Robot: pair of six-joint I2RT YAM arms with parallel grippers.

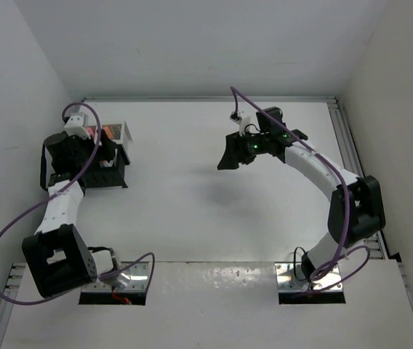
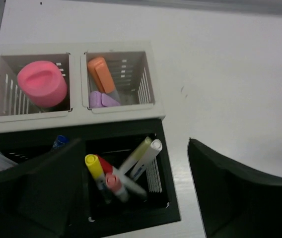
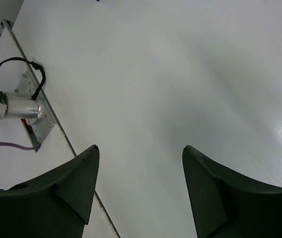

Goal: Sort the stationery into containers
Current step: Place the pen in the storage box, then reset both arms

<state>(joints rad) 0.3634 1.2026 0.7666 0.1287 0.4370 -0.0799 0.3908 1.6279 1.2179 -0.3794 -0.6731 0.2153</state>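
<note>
1. Stationery point(image 2: 126, 187) sits in two joined containers at the left of the left wrist view: a white perforated two-cell bin point(image 2: 77, 84), and a black plastic desk organizer point(image 2: 121, 128) touching the bin's lower edge.
2. The bin's left cell holds a round pink cylinder point(image 2: 41, 83). Its right cell holds an orange block point(image 2: 101, 74) leaning above a lilac piece point(image 2: 101, 100).
3. The organizer's right compartment holds a yellow-capped marker point(image 2: 94, 166), a red-capped pen point(image 2: 105, 164), a pink-capped pen point(image 2: 113, 181), a pale yellowish pen point(image 2: 138, 151) and a white pen point(image 2: 152, 148). All of them lean.
4. A blue cap point(image 2: 60, 141) shows in the organizer's left compartment.
5. The left tool point(image 2: 135, 146) hangs above the organizer at the upper left of the top view. Its fingers are wide apart and grip nothing.
6. The right tool point(image 3: 140, 148) hangs over the bare white table point(image 3: 180, 59) at centre right of the top view, well apart from the containers. Its fingers are apart and empty.
</note>
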